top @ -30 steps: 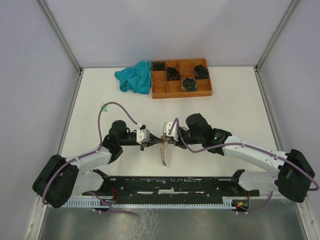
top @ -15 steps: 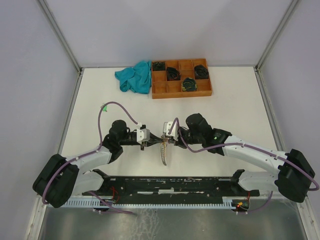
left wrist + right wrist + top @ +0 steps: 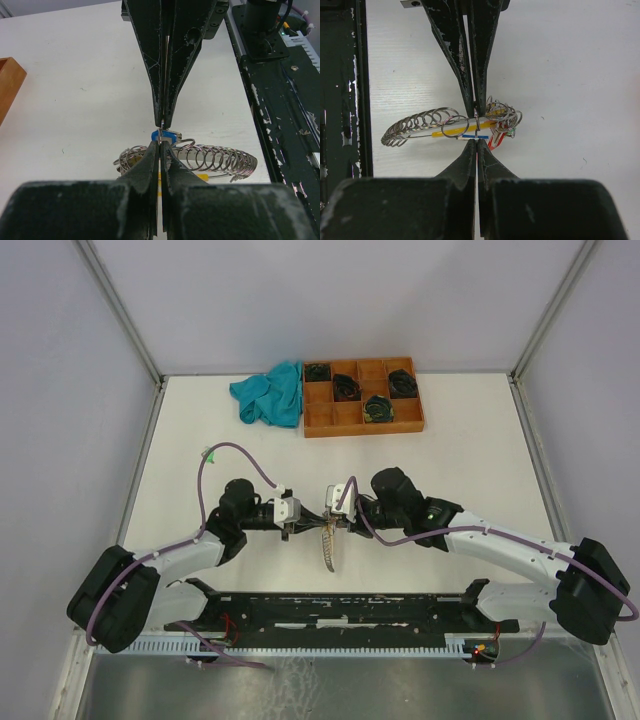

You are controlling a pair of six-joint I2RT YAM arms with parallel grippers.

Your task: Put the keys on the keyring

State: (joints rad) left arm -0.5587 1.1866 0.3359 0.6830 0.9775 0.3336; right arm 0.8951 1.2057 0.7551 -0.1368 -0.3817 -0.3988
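My left gripper [image 3: 302,523] and right gripper [image 3: 330,521] meet tip to tip at the table's middle, both shut. Between the tips stands a small split ring [image 3: 476,122] that carries the blue-tagged key [image 3: 475,136]. The left gripper [image 3: 161,143] pinches one side of the ring and the right gripper [image 3: 476,141] pinches the opposite side, at the blue tag [image 3: 166,135]. Just beneath is the keyring [image 3: 420,131], a thin loop with a yellow segment [image 3: 452,131] and several small rings [image 3: 220,159] threaded along it. Red and green tags [image 3: 496,141] bunch at one end. I cannot tell whether the keyring touches the table.
An orange-brown tray [image 3: 322,426] with black coiled bundles stands at the back. A teal cloth [image 3: 270,392] lies left of it. The black base rail [image 3: 340,610] runs along the near edge, close behind both wrists.
The keyring's near end has swung slightly to the right. Both grippers stay shut in the same spot.
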